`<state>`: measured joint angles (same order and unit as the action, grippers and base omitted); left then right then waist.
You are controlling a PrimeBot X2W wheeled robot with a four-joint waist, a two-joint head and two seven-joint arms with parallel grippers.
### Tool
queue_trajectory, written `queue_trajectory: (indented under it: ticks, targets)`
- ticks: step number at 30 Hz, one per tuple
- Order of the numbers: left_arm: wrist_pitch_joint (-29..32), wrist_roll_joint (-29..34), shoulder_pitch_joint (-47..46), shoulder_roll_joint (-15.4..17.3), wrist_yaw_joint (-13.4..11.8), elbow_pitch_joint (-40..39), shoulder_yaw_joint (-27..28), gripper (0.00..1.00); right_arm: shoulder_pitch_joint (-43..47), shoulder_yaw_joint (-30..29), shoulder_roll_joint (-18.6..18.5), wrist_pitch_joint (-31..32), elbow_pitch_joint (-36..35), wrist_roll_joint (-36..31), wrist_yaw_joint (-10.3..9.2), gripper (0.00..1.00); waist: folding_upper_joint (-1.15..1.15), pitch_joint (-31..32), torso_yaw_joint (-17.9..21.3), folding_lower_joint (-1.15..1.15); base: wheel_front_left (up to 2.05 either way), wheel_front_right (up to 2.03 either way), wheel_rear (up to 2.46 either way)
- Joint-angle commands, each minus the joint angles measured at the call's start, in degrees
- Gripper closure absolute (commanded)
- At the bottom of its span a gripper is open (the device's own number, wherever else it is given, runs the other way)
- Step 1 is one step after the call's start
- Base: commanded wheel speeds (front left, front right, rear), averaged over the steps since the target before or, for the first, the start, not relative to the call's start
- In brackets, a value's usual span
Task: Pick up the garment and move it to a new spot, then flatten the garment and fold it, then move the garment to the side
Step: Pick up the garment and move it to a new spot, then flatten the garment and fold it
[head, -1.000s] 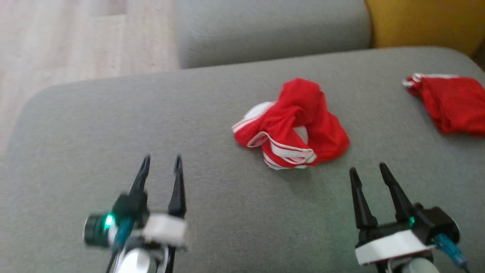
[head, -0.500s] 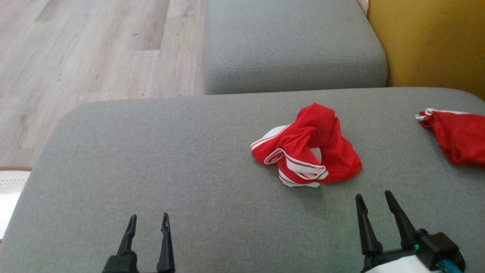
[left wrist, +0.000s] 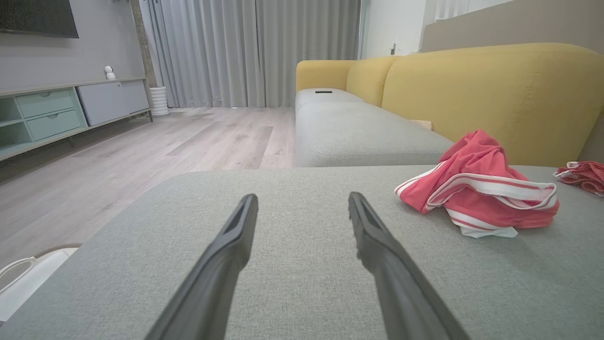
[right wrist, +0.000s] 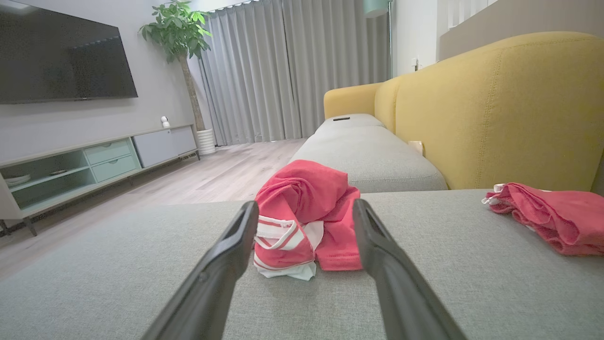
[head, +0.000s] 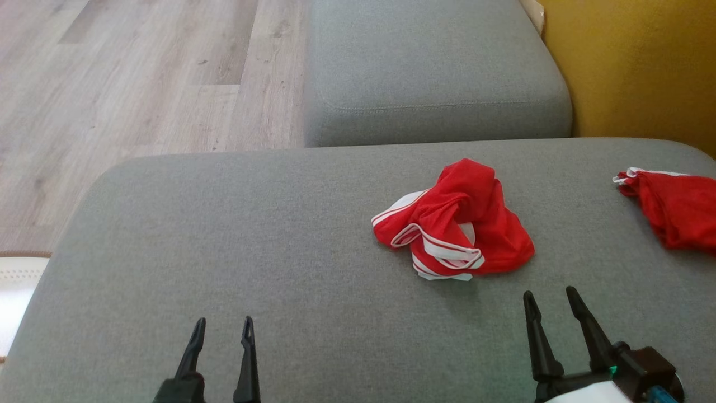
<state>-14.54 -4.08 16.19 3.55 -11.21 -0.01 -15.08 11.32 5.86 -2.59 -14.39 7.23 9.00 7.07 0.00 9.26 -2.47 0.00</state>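
– Two hands in the head camera, yes? Where do they sit?
– At the bottom edge. The left hand (head: 224, 320) is at lower left and the right hand (head: 549, 291) at lower right, both over the grey cushion (head: 251, 235), fingers pointing up the picture. Each is fully open and holds nothing.
– And the garment?
– The garment (head: 456, 226), red with white stripes, lies crumpled in a heap on the cushion, right of centre. It is nearer the right hand but apart from its tips. A second red garment (head: 677, 215) lies at the cushion's right edge, well apart from the first. Beyond the cushion are another grey seat (head: 430, 67), a yellow backrest (head: 632, 61) and a wooden floor (head: 140, 73).
– The left wrist camera?
– The left hand's fingers (left wrist: 231, 245) rise apart over bare cushion with nothing between them. The garment (left wrist: 476, 193) sits off to the right, beyond the tips, with the yellow backrest behind it. A low cabinet (left wrist: 56, 113) stands far left, and grey curtains (left wrist: 250, 52) hang at the back.
– The right wrist camera?
– The right hand's fingers (right wrist: 226, 250) are spread and empty. The garment (right wrist: 306, 189) shows straight ahead in the gap between them, resting on the cushion with a striped band toward the camera. The second red garment (right wrist: 547, 215) lies to the right, near the backrest. A dark television (right wrist: 61, 56) hangs on the left wall, and a tall plant (right wrist: 177, 23) stands beside the curtains.
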Motion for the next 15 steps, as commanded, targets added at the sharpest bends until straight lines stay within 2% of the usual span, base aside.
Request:
queue_trajectory:
  ticks: [1, 15]
  targets:
    - [-0.5, 0.6, -2.0, -0.6, 0.1, -1.9, 2.0, 0.00, -1.4, 1.4, -0.3, -0.6, -1.7, 0.2, 0.42, 0.00, 0.00, 0.0, 0.0, 0.00, 0.00, 0.00, 0.00]
    - [-0.5, 1.0, -2.1, -0.7, 0.9, -1.0, 2.2, 0.00, -1.3, 1.2, -0.3, -0.6, -1.6, 0.5, 0.42, 0.00, 0.00, 0.1, -0.3, 0.00, 0.00, 0.00, 0.00]
